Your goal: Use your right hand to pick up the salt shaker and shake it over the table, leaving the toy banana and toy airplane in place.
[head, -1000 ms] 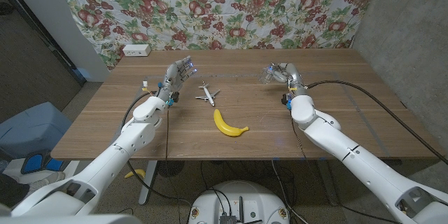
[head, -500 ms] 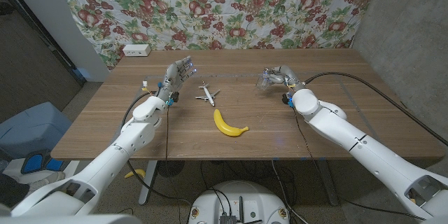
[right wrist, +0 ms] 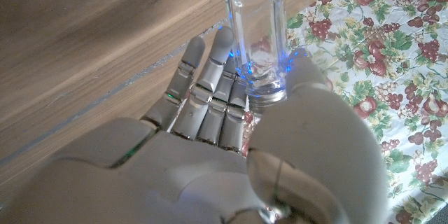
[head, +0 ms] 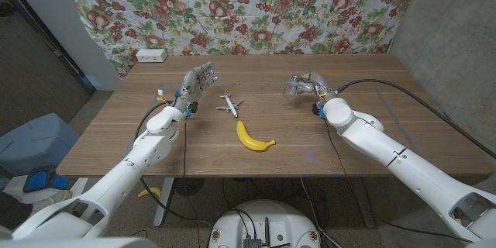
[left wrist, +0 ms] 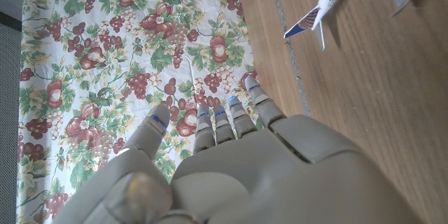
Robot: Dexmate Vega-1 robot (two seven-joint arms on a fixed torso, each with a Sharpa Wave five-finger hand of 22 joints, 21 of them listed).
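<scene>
Left hand [head: 197,82] stands over the desk's [head: 155,151] left part, fingers spread and reaching toward the back wall, holding nothing (wrist view shows the fingers [left wrist: 231,115] apart against the floral cloth [left wrist: 84,49]). The plane [head: 229,105] lies just right of it on the desk; the banana [head: 253,139] lies nearer the front edge, close to the middle. Both sit apart from either hand and from each other.

The shaker [head: 294,87] is right of centre, toward the back, already in the right hand [head: 308,85], so the right arm is the one on it; the left is well apart, past the plane. In the right wrist view the shaker [right wrist: 257,38] is clear glass, pinched between the thumb and the fingers [right wrist: 210,91], its long axis running out along the fingers away from the palm. Its capped end sits at the thumb, its square end points outward over the wood. It is tipped roughly onto its side and clear of the desk. The shake would happen over bare desk right of the banana, likely far enough away not to disturb either toy.
</scene>
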